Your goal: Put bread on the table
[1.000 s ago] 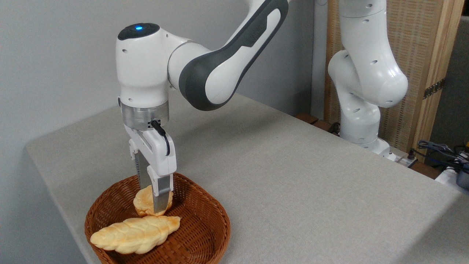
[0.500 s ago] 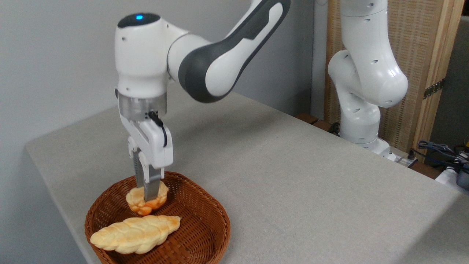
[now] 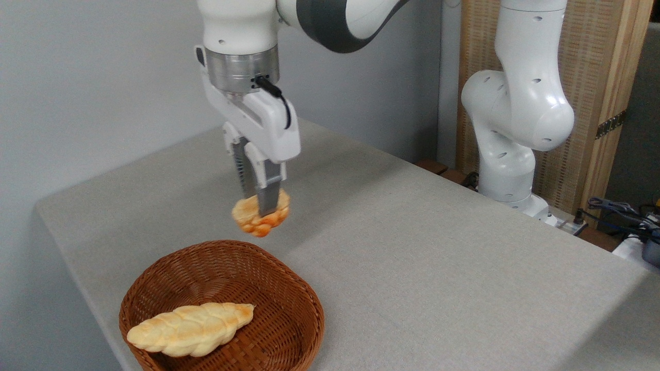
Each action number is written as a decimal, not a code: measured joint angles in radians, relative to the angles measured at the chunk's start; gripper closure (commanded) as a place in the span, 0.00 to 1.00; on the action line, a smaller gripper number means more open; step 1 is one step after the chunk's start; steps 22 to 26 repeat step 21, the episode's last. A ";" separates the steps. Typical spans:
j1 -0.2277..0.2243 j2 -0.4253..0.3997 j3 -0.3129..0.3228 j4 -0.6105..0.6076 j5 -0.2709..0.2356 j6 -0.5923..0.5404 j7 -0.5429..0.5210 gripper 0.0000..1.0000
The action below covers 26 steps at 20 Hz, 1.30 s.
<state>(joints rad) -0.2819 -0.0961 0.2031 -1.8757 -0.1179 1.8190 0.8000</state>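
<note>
The end effector point(image 3: 260, 212) points straight down, and its two grey fingers are pinching the small round knotted bun point(image 3: 261, 216) from both sides. The pale gold bun has orange-brown toasted spots and looks a little blurry. It hangs in the air above the tabletop and touches nothing but the fingers point(image 3: 266, 198). It is above and a bit behind the far rim of the brown woven wicker basket point(image 3: 289, 288), not over the middle of it.

The white hand block above the fingers has a black cable point(image 3: 278, 100) looping along its side, and a shiny silver ring point(image 3: 238, 72) joins it to the white and dark grey robot arm point(image 3: 330, 20). No words or labels can be read on the arm or the hand.

The basket sits near the front left corner of the big light grey-beige cloth-covered tabletop point(image 3: 412, 247). One long braided pale gold loaf point(image 3: 190, 329) lies inside it, toward the front. The rest of the basket floor is bare.

To the right of the bun, the tabletop is wide and open all the way to its right edge. Its left edge runs close beside the basket. The arm's white base point(image 3: 508, 175) stands past the far right edge, and dark cables point(image 3: 613, 211) lie at the far right.
</note>
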 measured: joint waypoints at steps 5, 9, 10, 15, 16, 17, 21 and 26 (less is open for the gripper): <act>0.000 0.010 0.000 -0.017 0.000 -0.115 -0.007 0.00; -0.001 0.023 -0.001 -0.022 0.000 -0.118 -0.007 0.00; -0.001 0.024 -0.001 -0.022 0.000 -0.118 -0.007 0.00; -0.003 0.024 -0.001 -0.023 0.000 -0.119 -0.007 0.00; -0.003 0.023 -0.001 -0.023 0.000 -0.114 -0.007 0.00; -0.003 0.022 -0.001 -0.022 0.000 -0.100 -0.007 0.00; -0.001 0.015 0.000 -0.021 0.030 0.027 -0.007 0.00; -0.001 0.015 0.000 -0.021 0.030 0.027 -0.007 0.00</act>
